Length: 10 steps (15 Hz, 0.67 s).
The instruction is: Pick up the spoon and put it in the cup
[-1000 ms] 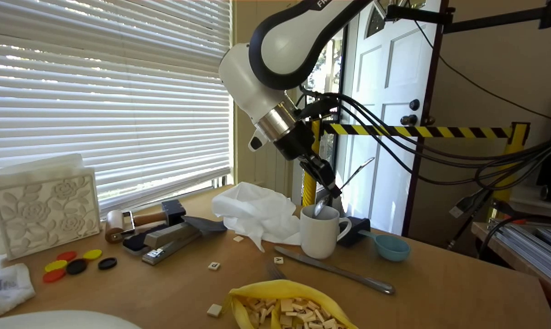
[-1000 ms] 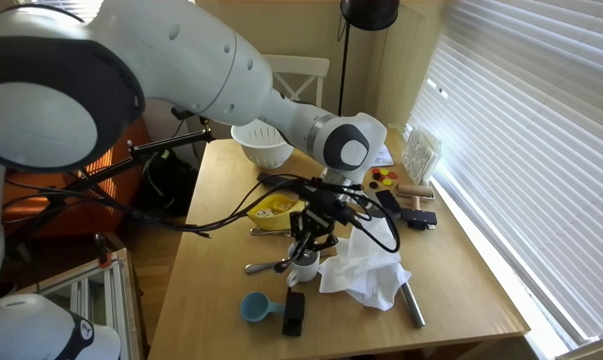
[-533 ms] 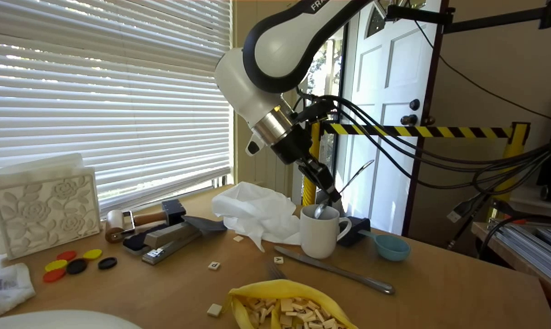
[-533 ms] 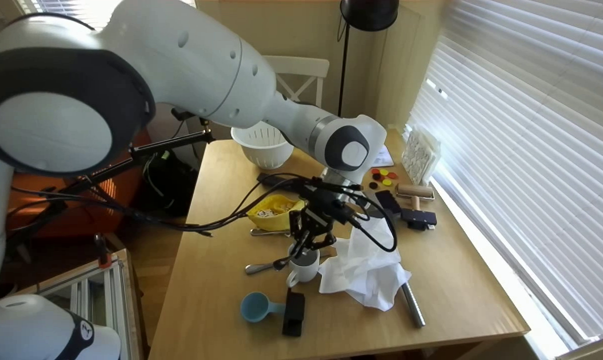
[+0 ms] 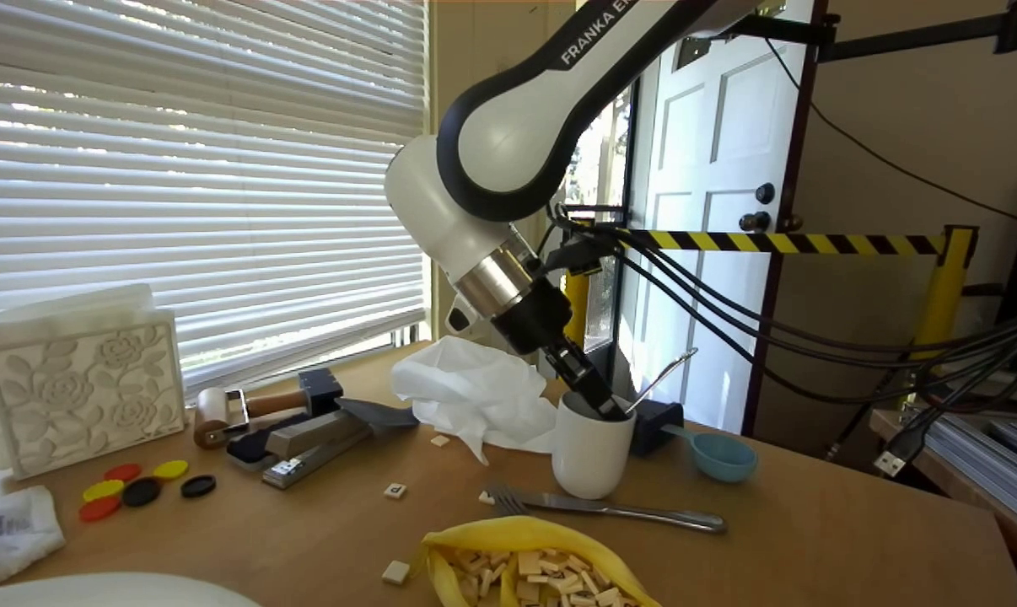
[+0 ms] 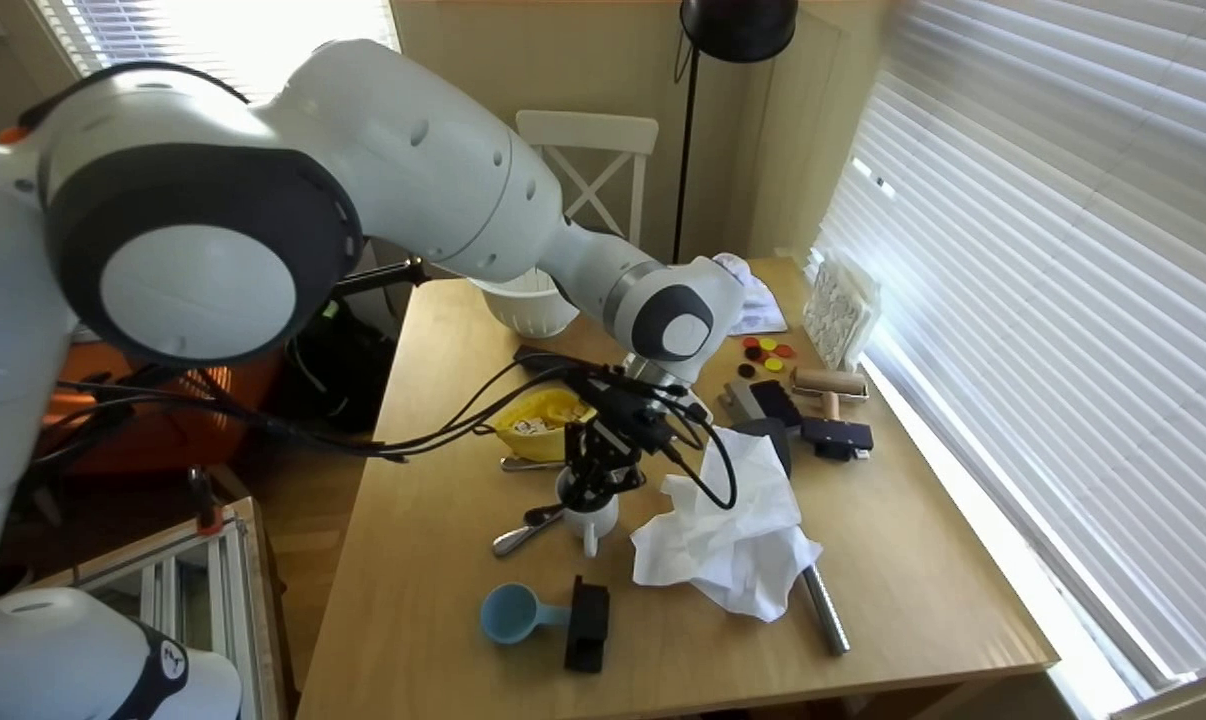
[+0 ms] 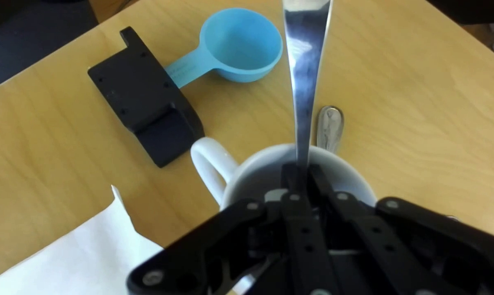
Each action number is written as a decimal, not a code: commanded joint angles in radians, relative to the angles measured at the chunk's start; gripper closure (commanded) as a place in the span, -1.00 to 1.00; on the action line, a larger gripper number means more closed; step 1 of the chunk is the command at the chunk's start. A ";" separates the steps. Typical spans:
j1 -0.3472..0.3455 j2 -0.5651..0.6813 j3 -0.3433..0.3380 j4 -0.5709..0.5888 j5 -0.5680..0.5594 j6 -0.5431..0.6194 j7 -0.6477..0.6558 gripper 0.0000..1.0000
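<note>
Spoon (image 7: 306,73): pinched in jaws of gripper (image 7: 300,177), lower end sunk in cup (image 5: 593,455). Cup: now entered by gripper, pushed nearer and turned in an exterior view; knife (image 5: 643,512) swung nearer also. Placement judged nearly achieved; only release seemingly required.

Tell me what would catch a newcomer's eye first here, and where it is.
Most likely the big white robot arm, filling much of the upper part of both exterior views. Its black end effector reaches into the mouth of the white mug, shut on the silver spoon. Next, perhaps, the bright yellow container of tiles at an exterior view's bottom edge.
</note>
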<state>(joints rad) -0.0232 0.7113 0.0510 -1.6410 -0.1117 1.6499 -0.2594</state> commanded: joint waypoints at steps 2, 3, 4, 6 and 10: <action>-0.001 0.001 -0.003 -0.007 0.033 0.032 0.050 0.96; 0.000 -0.001 -0.004 -0.007 0.032 0.033 0.056 0.38; 0.002 -0.004 -0.006 -0.006 0.027 0.032 0.063 0.30; 0.005 -0.015 -0.009 -0.009 0.022 0.041 0.077 0.07; 0.013 -0.048 -0.017 -0.022 0.008 0.052 0.109 -0.48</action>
<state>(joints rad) -0.0227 0.6995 0.0464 -1.6414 -0.1053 1.6898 -0.1823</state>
